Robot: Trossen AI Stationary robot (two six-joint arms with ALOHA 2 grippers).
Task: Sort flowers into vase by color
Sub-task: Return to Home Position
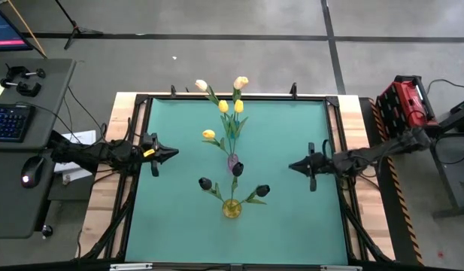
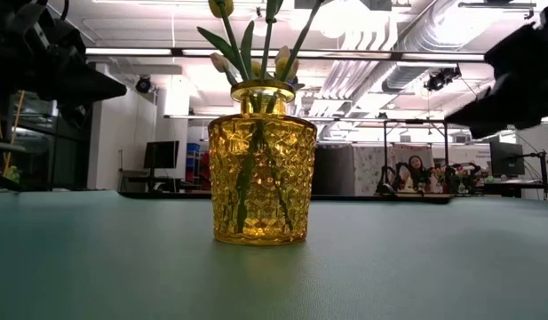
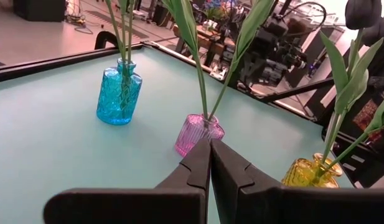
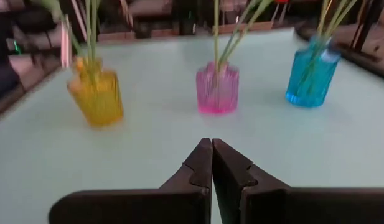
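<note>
Left gripper (image 1: 174, 153) sat at table's 9 o'clock, right gripper (image 1: 292, 165) at 3 o'clock; both had fingers together, empty. Flowers (image 1: 238, 106) stood in yellow vase (image 1: 232, 208), pink vase (image 1: 233, 160), blue vase (image 3: 119, 93), mid-table. Best retract level, slowly, clear of stems.

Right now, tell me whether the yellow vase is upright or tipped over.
Upright: the yellow vase stands flat on its base on the teal table top, mouth upward, flower stems rising from it.

The yellow vase (image 2: 260, 160) has a faceted amber pattern, the pink vase (image 4: 217, 89) is ribbed (vertical lines), the blue vase (image 4: 312, 78) is turquoise, the mat (image 1: 179, 218) teal.
</note>
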